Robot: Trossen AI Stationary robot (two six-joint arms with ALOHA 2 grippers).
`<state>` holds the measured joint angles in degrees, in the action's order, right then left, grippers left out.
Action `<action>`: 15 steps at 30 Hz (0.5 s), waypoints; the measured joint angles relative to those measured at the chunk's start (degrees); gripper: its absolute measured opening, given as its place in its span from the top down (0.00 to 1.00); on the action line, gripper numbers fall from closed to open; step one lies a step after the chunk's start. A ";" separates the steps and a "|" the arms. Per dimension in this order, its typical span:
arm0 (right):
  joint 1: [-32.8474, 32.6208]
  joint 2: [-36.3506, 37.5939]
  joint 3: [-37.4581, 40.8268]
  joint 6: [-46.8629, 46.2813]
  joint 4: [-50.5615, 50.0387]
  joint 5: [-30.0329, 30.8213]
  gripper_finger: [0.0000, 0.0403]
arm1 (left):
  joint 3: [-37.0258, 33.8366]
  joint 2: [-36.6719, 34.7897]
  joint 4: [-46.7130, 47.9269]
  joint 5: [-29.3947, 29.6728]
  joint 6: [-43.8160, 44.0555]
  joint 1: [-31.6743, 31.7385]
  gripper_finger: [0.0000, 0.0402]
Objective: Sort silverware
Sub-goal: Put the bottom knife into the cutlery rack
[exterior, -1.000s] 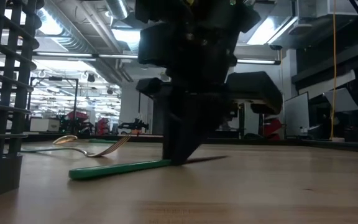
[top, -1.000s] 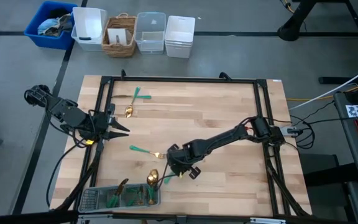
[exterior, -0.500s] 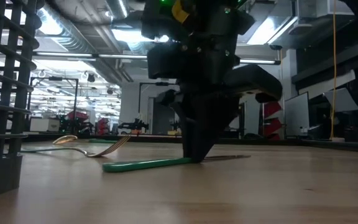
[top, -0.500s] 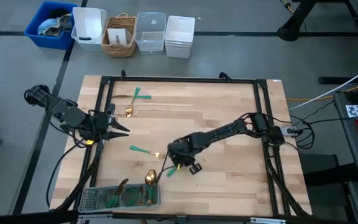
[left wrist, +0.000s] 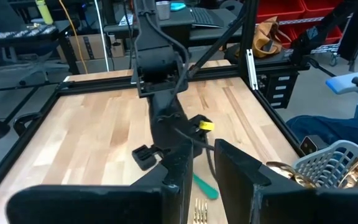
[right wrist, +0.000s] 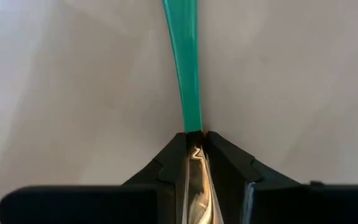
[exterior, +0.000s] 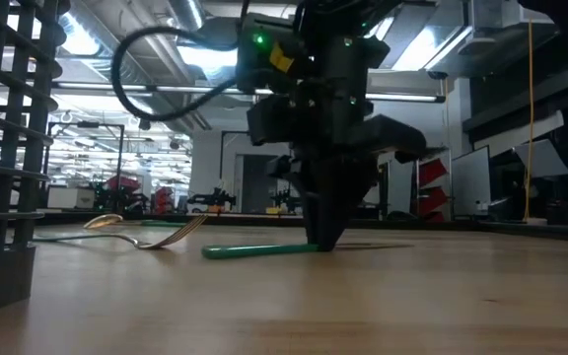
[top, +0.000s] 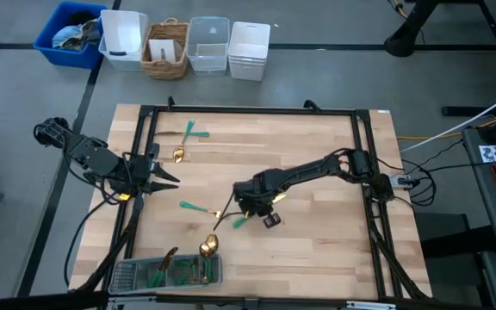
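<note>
While the left pincer (top: pixel 166 179) waits at the tabletop (top: pixel 317 146) edge, the right pincer (top: pixel 235 215) pinches a teal-handled utensil (exterior: pixel 259 250) near its gold head, handle trailing low mid-table, moving away from the mesh tray (top: pixel 127 274).

High cam looks straight down on whole table (top: pixel 317 146); low cam sits at tabletop level, facing the room. Wrist cams ride close; all share the tabletop.

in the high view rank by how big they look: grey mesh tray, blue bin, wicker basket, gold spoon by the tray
1. grey mesh tray and blue bin: look about alike, so unranked.
2. wicker basket
3. gold spoon
</note>
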<state>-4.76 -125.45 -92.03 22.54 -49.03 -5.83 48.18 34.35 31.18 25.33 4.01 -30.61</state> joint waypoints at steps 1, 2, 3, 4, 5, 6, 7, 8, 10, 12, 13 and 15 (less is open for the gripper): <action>0.16 0.07 -0.11 0.00 -0.33 0.72 0.82 | 0.00 0.00 0.00 0.00 -0.22 0.00 0.85; 0.40 0.07 -0.22 0.04 -0.71 1.43 0.82 | 0.00 0.00 0.00 0.00 -0.46 0.00 0.85; 0.50 0.07 -0.52 0.06 -1.33 2.49 0.82 | 0.00 0.00 0.00 0.00 -0.77 0.00 0.85; 0.70 0.07 -0.65 0.10 -1.80 3.71 0.82 | 0.00 0.00 0.00 0.01 -1.06 0.01 0.85; 0.85 0.07 -0.67 0.13 -2.05 4.36 0.82 | 0.00 0.00 0.00 0.01 -1.05 0.00 0.85; 1.10 0.07 -0.69 0.13 -2.24 5.19 0.82 | 0.00 0.00 0.00 -0.01 -1.07 0.00 0.85; 1.30 0.07 -0.71 0.15 -2.44 5.85 0.82 | 0.00 0.00 0.00 0.01 -1.05 0.00 0.85; 1.52 0.07 -0.72 0.16 -2.62 6.31 0.82 | 0.00 0.00 0.00 0.01 -1.06 0.00 0.85; 1.96 0.07 -0.74 0.18 -2.87 7.18 0.82 | 0.00 0.00 0.00 0.01 -1.06 0.01 0.85; 2.46 0.07 -0.74 0.18 -2.95 8.60 0.82 | 0.00 0.00 0.00 0.00 -1.05 0.00 0.85; 2.69 0.07 -0.74 0.18 -2.93 9.32 0.82 | 0.00 0.00 0.00 0.00 -1.07 0.00 0.85; 3.10 0.07 -0.74 0.22 -2.91 11.02 0.82 | 0.00 0.00 0.00 0.01 -1.05 0.00 0.85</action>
<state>-1.66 -125.38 -92.77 22.76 -51.94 5.19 48.18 34.35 31.18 25.34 2.96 -30.61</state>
